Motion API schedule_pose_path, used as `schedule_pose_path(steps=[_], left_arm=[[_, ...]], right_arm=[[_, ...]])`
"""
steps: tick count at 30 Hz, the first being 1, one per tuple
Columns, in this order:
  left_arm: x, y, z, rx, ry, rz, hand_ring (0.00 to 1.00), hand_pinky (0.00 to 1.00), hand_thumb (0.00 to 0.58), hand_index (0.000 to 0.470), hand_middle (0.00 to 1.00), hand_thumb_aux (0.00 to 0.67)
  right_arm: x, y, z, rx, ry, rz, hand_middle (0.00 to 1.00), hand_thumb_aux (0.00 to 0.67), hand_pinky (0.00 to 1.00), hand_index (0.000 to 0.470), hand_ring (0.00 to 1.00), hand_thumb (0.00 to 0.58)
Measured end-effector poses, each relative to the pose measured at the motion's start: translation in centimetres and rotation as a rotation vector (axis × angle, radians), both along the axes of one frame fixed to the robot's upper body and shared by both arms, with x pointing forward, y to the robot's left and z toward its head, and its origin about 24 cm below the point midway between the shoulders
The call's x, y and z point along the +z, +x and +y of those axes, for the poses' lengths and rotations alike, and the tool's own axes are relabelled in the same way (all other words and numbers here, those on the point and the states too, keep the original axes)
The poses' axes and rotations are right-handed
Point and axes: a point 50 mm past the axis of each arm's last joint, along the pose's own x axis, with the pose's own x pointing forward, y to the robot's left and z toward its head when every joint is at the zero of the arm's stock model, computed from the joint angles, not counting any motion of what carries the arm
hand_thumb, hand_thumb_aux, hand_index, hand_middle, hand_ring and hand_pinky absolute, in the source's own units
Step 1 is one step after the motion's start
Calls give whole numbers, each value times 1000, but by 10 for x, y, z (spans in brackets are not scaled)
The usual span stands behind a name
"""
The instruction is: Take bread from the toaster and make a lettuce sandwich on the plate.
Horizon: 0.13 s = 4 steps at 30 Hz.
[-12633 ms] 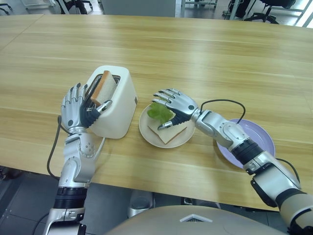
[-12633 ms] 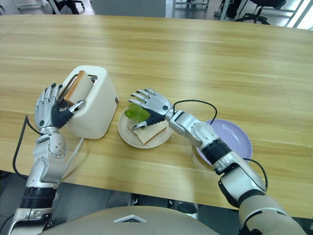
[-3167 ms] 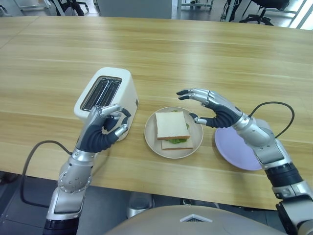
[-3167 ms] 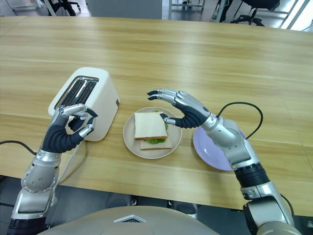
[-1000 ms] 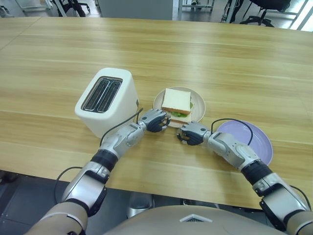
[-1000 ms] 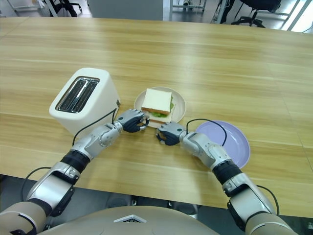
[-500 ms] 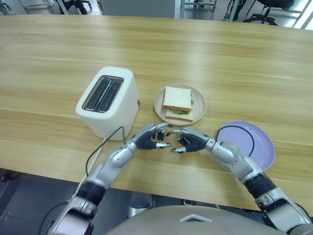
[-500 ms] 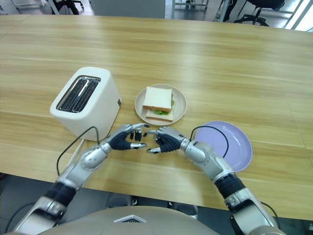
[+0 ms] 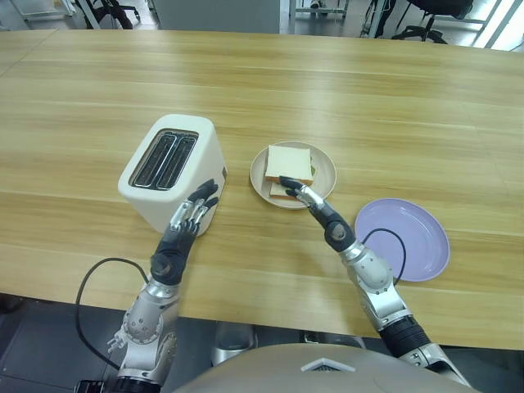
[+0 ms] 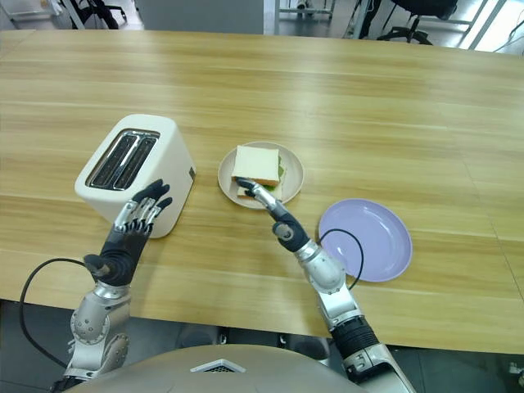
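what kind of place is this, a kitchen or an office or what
Likely an office or meeting room rather than a kitchen: a long wooden table, wheeled office chairs beyond its far edge, and the toaster simply standing on that table.

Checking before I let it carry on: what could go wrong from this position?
The right hand is raised right by the sandwich; a stray move could shift its top slice. The left hand, close to the toaster, might nudge it. The cable looped over the purple plate could drag it.
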Motion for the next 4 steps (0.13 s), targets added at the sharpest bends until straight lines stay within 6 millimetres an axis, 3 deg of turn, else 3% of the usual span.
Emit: schedule_pose_path(steps=[4], left_arm=[[-7, 5, 4, 14, -36, 6, 0, 0, 0, 0, 0, 0]], right_arm=[[2, 8, -3, -14, 37, -6, 0, 0, 0, 0, 0, 0]])
